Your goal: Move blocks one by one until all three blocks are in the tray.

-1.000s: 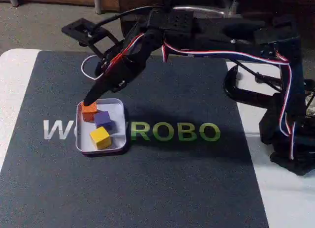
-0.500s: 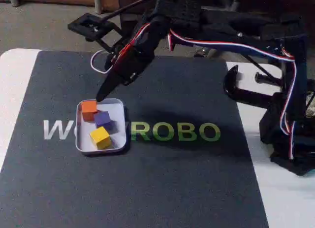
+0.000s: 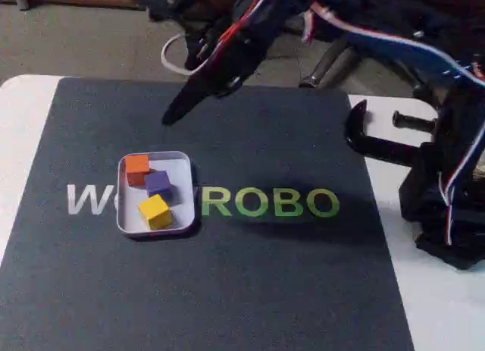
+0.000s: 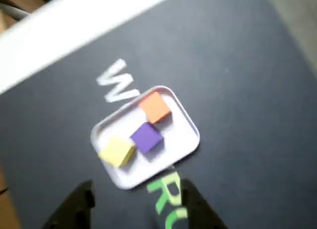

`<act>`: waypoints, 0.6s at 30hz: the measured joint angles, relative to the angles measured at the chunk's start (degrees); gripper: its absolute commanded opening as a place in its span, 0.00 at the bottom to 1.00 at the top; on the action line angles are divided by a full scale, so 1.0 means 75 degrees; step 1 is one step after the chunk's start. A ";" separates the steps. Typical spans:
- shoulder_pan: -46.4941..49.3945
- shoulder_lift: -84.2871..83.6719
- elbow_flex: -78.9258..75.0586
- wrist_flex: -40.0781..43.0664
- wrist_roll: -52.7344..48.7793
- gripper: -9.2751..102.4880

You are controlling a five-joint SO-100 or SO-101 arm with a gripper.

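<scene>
Hobby robotics bench – branded dark mat [image 3: 227, 275], table clamp [image 3: 371, 142], carpeted floor [image 3: 76, 44]
</scene>
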 measured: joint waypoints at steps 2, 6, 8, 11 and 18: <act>-0.0059 0.0621 0.0516 0.0035 -0.0199 0.26; -0.0129 0.2227 0.2004 0.0035 -0.0738 0.25; -0.0094 0.3176 0.2953 0.0035 -0.1066 0.20; -0.0246 0.4770 0.4523 0.0000 -0.1617 0.09; -0.0516 0.8414 0.7816 -0.0012 -0.2391 0.01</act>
